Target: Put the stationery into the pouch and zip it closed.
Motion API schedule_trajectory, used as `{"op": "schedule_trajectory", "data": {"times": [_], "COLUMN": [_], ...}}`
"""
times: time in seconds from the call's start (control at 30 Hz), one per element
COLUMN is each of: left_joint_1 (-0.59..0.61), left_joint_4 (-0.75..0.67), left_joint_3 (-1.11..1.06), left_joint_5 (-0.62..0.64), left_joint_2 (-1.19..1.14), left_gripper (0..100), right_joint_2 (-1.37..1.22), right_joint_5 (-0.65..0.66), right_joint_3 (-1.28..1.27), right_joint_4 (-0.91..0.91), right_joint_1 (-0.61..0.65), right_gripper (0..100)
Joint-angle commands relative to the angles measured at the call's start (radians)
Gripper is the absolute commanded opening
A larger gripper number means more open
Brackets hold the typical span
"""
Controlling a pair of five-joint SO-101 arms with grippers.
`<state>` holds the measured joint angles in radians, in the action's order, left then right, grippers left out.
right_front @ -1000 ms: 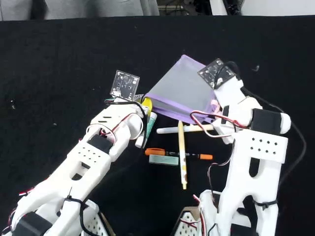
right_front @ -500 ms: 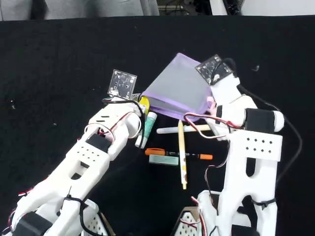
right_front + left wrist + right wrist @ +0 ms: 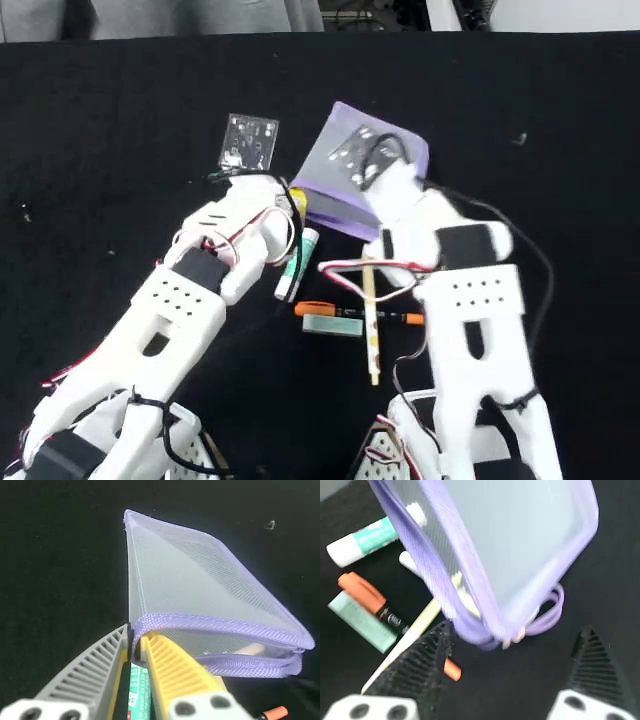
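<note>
Purple mesh pouch [image 3: 345,185] is noted at upper centre of the high view, mouth turned toward frame bottom. The mouth corner at frame left is pinched shut-jawed by the left gripper [image 3: 136,650]. The right gripper [image 3: 516,630] is held wide open over the opposite corner. The pencil [image 3: 371,325] is laid lengthwise just below the mouth, nearer the right arm.

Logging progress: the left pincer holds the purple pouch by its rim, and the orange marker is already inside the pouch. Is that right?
Not quite. The left pincer does hold the pouch by its rim, but the orange marker lies on the table, outside the pouch, as the high view shows.
</note>
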<state>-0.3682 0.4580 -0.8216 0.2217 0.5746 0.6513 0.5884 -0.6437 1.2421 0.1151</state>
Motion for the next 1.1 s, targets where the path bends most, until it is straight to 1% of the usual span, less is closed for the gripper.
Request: {"op": "schedule_trajectory", "data": {"times": [0.0,0.4,0.53,0.57,0.63,0.8,0.83,0.87,1.07], "left_joint_1": [-0.004,-0.013,-0.013,-0.013,-0.013,-0.015,-0.015,-0.013,-0.013], "left_joint_4": [0.037,0.043,0.044,0.044,0.044,0.044,0.044,0.043,0.035], "left_joint_3": [0.097,0.093,0.094,0.094,0.096,0.096,0.096,0.097,0.088], "left_joint_5": [0.020,0.018,0.018,0.018,0.018,0.018,0.018,0.018,0.015], "left_joint_2": [0.014,0.014,0.014,0.014,0.014,0.014,0.014,0.014,0.008], "left_gripper": [3,3,3,3,3,3,3,3,3], "right_joint_2": [0.010,0.001,-0.021,-0.028,-0.048,-0.067,-0.067,-0.067,-0.065], "right_joint_5": [-0.060,-0.069,-0.069,-0.069,-0.069,-0.069,-0.069,-0.069,-0.068], "right_joint_3": [-0.027,-0.018,-0.081,-0.091,-0.097,-0.093,-0.088,-0.084,-0.068], "right_joint_4": [-0.135,-0.245,-0.324,-0.341,-0.361,-0.365,-0.365,-0.365,-0.361], "right_joint_1": [0.026,0.031,0.031,0.031,0.026,0.028,0.026,0.025,0.025], "right_gripper": [36.4,36.4,35.5,33.6,26.5,2.4,0.6,2.1,1.1]}}
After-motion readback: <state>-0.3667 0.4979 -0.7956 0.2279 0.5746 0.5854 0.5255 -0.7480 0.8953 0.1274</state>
